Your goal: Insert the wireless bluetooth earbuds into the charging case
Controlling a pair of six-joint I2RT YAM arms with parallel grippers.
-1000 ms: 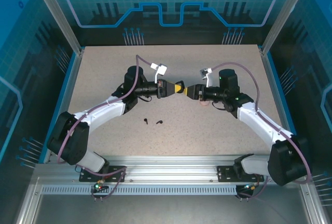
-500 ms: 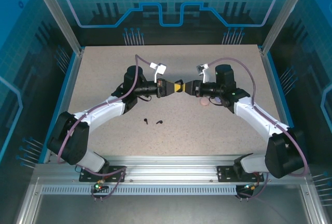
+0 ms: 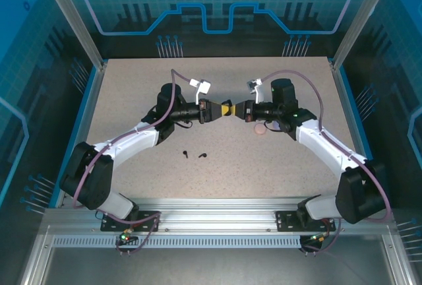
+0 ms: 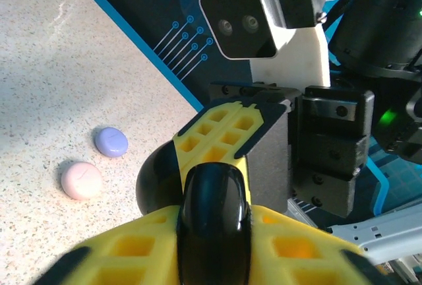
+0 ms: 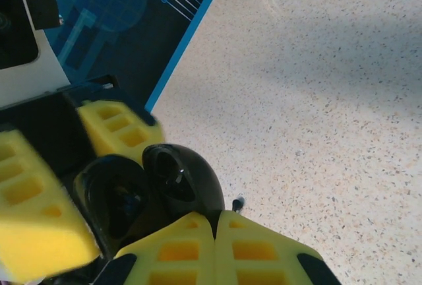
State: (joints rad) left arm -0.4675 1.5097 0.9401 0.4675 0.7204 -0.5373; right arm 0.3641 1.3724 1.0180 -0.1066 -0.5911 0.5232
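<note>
I have both arms meeting nose to nose above the middle of the table (image 3: 283, 173). The black case (image 4: 214, 199) hangs in the air between them with its lid swung open. It sits between the yellow fingers of the left gripper (image 3: 227, 109); I cannot tell whether they press on it or stand slightly off. The right gripper (image 5: 214, 225) has its fingers squeezed together, tips right against the edge of the open lid; I cannot make out whether a rim is pinched there. The black earbuds (image 3: 186, 154), two of them, lie loose on the table in front of my left arm, well apart from the case. A pink case (image 4: 81, 179) and a purple case (image 4: 111, 142) rest just beside each other on the table, near the right wrist.
</note>
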